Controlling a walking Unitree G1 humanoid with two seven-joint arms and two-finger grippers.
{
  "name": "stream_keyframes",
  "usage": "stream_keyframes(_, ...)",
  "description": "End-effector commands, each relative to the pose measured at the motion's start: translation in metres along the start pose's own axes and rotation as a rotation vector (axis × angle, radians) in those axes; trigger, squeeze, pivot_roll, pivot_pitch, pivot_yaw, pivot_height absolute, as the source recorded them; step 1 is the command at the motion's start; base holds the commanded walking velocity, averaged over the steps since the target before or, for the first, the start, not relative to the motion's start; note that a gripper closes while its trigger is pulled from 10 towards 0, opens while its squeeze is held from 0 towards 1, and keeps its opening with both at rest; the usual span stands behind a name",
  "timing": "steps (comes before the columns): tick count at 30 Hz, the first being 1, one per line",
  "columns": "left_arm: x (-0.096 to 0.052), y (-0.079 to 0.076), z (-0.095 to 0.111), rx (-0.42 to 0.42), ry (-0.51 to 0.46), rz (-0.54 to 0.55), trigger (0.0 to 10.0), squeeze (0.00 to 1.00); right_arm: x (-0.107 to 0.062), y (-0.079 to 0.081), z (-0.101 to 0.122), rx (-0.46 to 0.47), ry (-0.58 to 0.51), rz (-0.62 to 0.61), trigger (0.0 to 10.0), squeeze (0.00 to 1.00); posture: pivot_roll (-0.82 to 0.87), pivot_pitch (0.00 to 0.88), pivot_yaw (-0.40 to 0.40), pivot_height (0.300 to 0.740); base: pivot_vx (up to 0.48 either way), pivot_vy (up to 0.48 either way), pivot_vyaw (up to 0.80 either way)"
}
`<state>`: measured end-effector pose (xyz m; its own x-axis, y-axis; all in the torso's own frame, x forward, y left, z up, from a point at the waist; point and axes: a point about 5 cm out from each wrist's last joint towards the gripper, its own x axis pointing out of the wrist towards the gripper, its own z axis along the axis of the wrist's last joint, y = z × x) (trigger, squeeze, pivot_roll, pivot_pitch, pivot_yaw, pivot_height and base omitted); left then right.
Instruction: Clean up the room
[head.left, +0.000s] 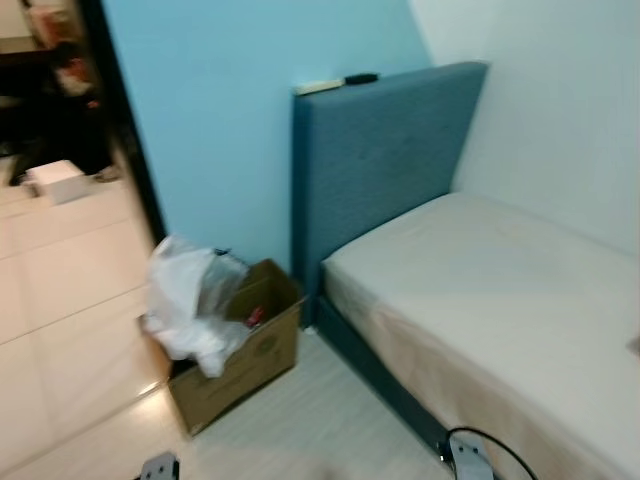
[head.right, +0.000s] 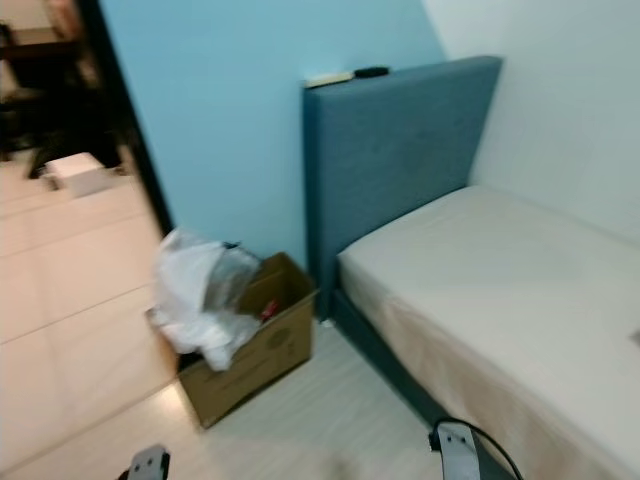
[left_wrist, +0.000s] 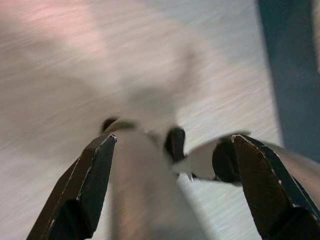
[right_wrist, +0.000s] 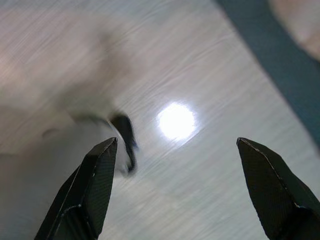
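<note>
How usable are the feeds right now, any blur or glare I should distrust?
Left eye view: soft motion blur, though the cardboard box, white plastic bag and bed stay readable. Right eye view: the same softness. Left wrist view: heavily smeared floor beyond the open left gripper. Right wrist view: a bright glare spot on the streaked floor between the open right gripper fingers.

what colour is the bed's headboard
Dark teal blue, the headboard shows best in the right eye view.

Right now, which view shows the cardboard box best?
Left eye view: the cardboard box sits whole on the floor beside the bed frame, a white plastic bag spilling from it. Right eye view shows the same, equally blurred. Wrist views don't show the box.
</note>
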<state>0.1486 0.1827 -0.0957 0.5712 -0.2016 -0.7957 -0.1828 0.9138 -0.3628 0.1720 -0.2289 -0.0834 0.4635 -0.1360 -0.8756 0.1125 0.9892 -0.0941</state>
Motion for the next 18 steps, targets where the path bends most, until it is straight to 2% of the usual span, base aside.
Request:
stream_keyframes(1, 0.001, -0.004, -0.001, 0.089, 0.028, -0.030, 10.0, 0.00, 0.000, -0.002, 0.002, 0.034, -0.013, -0.014, 10.0, 0.00, -0.04, 0.000, 0.003, 0.716, 0.000, 0.000, 0.00)
stream_keyframes(4, 0.000, 0.001, 0.001, 0.120, 0.034, 0.001, 10.0, 0.00, 0.000, 0.000, -0.004, 0.006, 0.012, -0.008, 10.0, 0.00, -0.04, 0.000, -0.005, 0.716, 0.000, 0.000, 0.00)
stream_keyframes(10, -0.001, 0.003, 0.001, 0.114, 0.032, 0.018, 10.0, 0.00, 0.000, 0.001, -0.006, -0.005, 0.023, -0.004, 10.0, 0.00, -0.04, 0.000, -0.005, 0.716, 0.000, 0.000, 0.00)
stream_keyframes(13, 0.000, 0.003, 0.001, 0.114, 0.032, 0.018, 10.0, 0.00, 0.000, 0.001, -0.006, -0.005, 0.023, -0.004, 10.0, 0.00, -0.04, 0.000, -0.005, 0.716, 0.000, 0.000, -0.73)
stream_keyframes(16, -0.002, 0.007, -0.004, 0.185, 0.025, 0.129, 10.0, 0.00, -0.001, -0.008, -0.013, 0.003, 0.055, -0.036, 10.0, 0.00, -0.05, 0.000, -0.002, 0.716, 0.000, 0.000, -0.73)
stream_keyframes(18, -0.002, 0.008, -0.006, 0.218, 0.028, 0.149, 10.0, 0.00, -0.002, -0.010, -0.014, 0.007, 0.058, -0.044, 10.0, 0.00, -0.06, 0.000, -0.001, 0.716, 0.000, 0.000, -0.73)
